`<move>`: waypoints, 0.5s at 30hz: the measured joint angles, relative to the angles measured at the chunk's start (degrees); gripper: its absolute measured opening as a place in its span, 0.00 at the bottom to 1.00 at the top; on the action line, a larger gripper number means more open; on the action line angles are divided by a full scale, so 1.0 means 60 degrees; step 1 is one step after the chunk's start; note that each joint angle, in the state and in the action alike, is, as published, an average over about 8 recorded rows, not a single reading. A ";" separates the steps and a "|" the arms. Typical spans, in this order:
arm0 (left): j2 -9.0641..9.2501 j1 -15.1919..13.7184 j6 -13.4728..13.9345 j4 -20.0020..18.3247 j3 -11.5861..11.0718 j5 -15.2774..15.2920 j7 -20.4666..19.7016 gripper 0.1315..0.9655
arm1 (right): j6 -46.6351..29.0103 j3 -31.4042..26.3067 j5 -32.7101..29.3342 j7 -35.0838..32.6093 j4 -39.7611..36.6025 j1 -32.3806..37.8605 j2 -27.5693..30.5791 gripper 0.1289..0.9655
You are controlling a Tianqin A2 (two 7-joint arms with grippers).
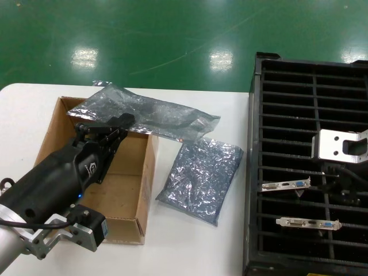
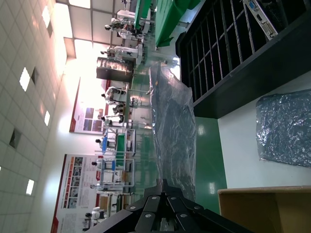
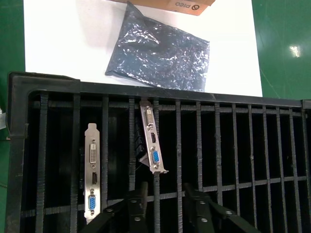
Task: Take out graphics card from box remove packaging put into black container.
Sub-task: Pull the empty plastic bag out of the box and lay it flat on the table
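Now the left hand point(image 1: 118, 123) is over the far edge of the box point(image 1: 57, 129), and it is pinched shut on one end of an empty bag. That bag reaches out past the box's far right corner toward the middle of the desk point(image 1: 190, 247). From the left wrist view, the shiny bag hangs out from between the two closed fingers point(image 2: 167, 206).

The bag looks thin, soft and slippery, so it could slide out of a weak pinch. A graphics card should be flat, stiff and light, but easy to hurt. A good place to hold is the edge for the bag, and the metal end or bare board edge for the card, never the small parts on its face.

An empty bag point(image 1: 201, 178) lies flat on the desk, just right of the box and left of the black container point(image 1: 253, 172). Two cards already stand in the container's slots: one card point(image 1: 286, 185) farther off and another card point(image 1: 307, 223) nearer.

The right hand point(image 3: 165, 201) hangs low over the container, near those cards. Its fingers are spread apart and hold nothing.
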 joint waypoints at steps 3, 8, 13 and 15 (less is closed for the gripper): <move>0.0000 0.0000 0.0000 0.0000 0.0000 0.0000 0.0000 0.01 | 0.0000 0.0000 0.0000 0.0000 0.0000 0.0000 0.0000 0.23; 0.0000 0.0000 0.0000 0.0000 0.0000 0.0000 0.0000 0.01 | 0.0000 0.0000 0.0000 0.0000 0.0000 0.0000 0.0000 0.30; 0.0000 0.0000 0.0000 0.0000 0.0000 0.0000 0.0000 0.01 | 0.0000 0.0000 0.0000 0.0000 0.0000 0.0000 0.0000 0.36; 0.0000 0.0000 0.0000 0.0000 0.0000 0.0000 0.0000 0.01 | 0.0000 0.0000 0.0000 0.0000 0.0000 0.0000 0.0000 0.42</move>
